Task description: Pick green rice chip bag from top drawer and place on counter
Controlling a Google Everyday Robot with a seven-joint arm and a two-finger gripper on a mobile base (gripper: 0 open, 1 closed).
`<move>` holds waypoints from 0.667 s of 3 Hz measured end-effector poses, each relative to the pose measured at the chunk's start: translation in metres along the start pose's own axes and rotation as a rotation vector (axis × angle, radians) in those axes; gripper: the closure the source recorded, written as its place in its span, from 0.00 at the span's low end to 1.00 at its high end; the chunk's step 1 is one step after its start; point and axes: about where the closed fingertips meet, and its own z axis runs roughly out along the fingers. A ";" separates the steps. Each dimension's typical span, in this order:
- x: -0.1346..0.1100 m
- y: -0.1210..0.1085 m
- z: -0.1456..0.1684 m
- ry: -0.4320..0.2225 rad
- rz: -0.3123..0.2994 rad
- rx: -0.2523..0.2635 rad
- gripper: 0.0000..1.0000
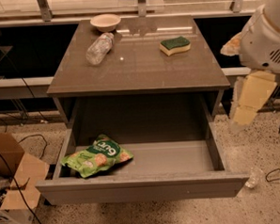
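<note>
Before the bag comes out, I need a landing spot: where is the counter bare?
The counter is bare across its front half and centre; the bottle, sponge and bowl crowd the back. The gripper hangs off the counter's right edge.

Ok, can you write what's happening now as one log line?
stage: before grasp | green rice chip bag: in open top drawer, front left | end effector: right of counter, outside drawer

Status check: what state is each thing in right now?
top drawer: pulled open
green rice chip bag: lying in drawer's left front, not held
plastic bottle: on its side on counter
bowl: upright on counter
sponge: green side up
tool: right of drawer, away from bag
</note>
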 end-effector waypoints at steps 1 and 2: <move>-0.031 0.003 0.027 -0.073 -0.056 -0.046 0.00; -0.064 0.009 0.049 -0.155 -0.123 -0.082 0.00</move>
